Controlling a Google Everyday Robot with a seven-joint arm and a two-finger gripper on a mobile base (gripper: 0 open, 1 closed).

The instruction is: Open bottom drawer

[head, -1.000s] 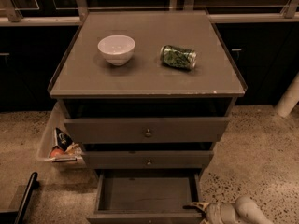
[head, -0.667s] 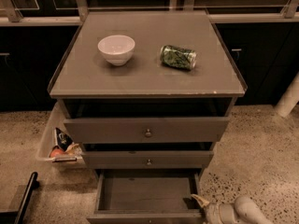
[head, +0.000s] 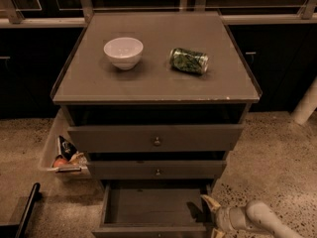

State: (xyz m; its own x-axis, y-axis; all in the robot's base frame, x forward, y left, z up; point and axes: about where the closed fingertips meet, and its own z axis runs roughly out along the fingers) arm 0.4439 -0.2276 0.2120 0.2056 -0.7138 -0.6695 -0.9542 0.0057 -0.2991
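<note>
The bottom drawer is sitting slid well out at the foot of the cabinet. The gripper is hanging at the drawer's front right corner, and it is spread. I am judging the drawer to be stiff wood, fairly light and running freely. Its knob is barely showing, so the top edge of the front panel is looking like the surer hold.

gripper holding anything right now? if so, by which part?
No. The gripper is at the right front corner of the open bottom drawer, but it isn't gripping that corner.
</note>
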